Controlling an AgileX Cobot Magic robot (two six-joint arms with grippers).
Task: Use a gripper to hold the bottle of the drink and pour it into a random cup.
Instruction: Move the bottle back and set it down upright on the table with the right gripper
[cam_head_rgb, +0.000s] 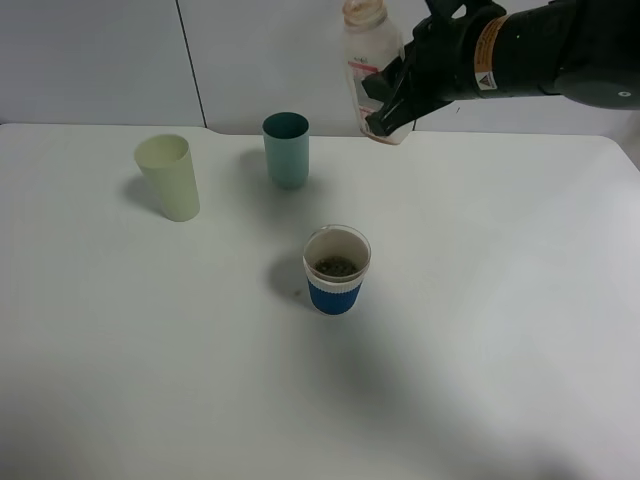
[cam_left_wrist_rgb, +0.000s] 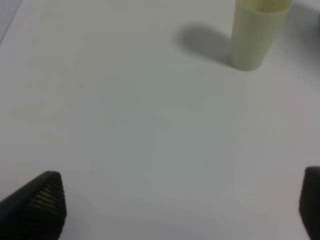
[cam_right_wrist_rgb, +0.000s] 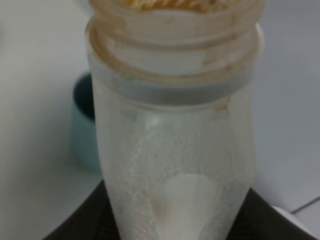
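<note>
Right gripper (cam_head_rgb: 392, 104): jaws clamped on the lower half of the bottle (cam_head_rgb: 371, 50), dark fingers either side of its body, neck free above.
Bottle: upright, uncapped, lifted clear of the table (cam_head_rgb: 500, 300) at its far side; brown stain round the threaded neck, little liquid to be made out in the upper body in the wrist view.
Left gripper (cam_left_wrist_rgb: 175, 205): jaws spread wide, nothing between them, hanging over bare table with the yellow tumbler (cam_left_wrist_rgb: 257, 32) beyond.
Cup (cam_head_rgb: 336, 270): upright near the middle of the table, well apart from the bottle and nearer the camera; something dark lying in its bottom.
Teal tumbler (cam_head_rgb: 287, 150): upright at the back, closer to the bottle than the cup is.
Stage, as a judgement: some drink probably in the cup already; bottle either due back for more or due to be set down.
Risk, slip: low hold on a smooth, tapering plastic body; a tilt or a quick swing could let it twist or slide out.
Risk, drips: wet neck and open mouth; any lean while crossing the table likely to spot the surface or land in the teal tumbler.
Risk, crush: thin walls under a hard squeeze could buckle and push liquid out.
Risk, set-down: release while leaning, or just above the surface, could topple it and spill whatever remains.
</note>
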